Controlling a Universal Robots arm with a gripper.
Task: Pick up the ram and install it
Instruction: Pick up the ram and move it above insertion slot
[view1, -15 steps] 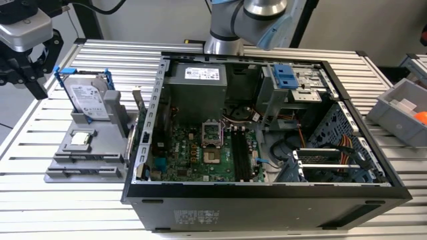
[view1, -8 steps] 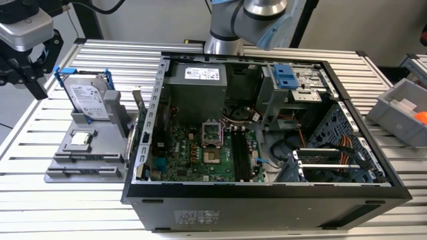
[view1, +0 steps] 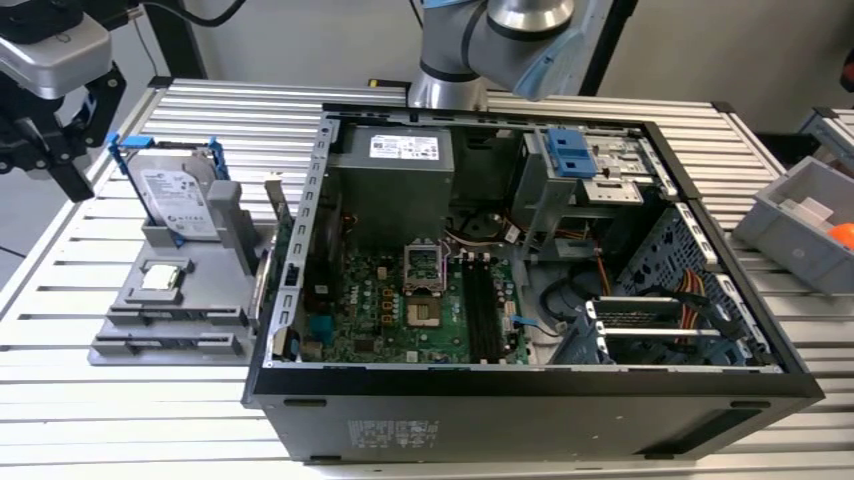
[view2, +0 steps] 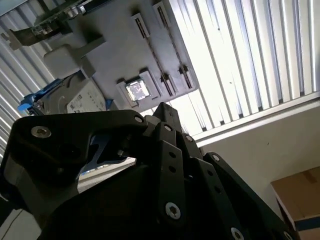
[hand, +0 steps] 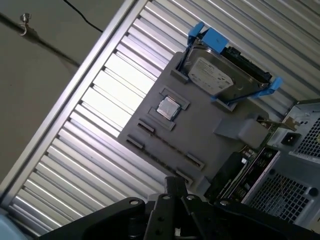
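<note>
Gripper (view1: 47, 160) hangs off the hard-drive (view1: 174, 195) end of the tray (view1: 200, 302), on the side away from the case (view1: 534, 400). Its fingers are closed with nothing between them, probably parked clear of the tray's parts. Ram (view1: 262, 290) appears to stand on its long edge in the two long holders at the tray's end away from the hard drive, not yet installed; upright likely leaves both faces free for a pinch. In the first wrist view it (hand: 232, 172) reads as a dark, narrow strip.
</note>
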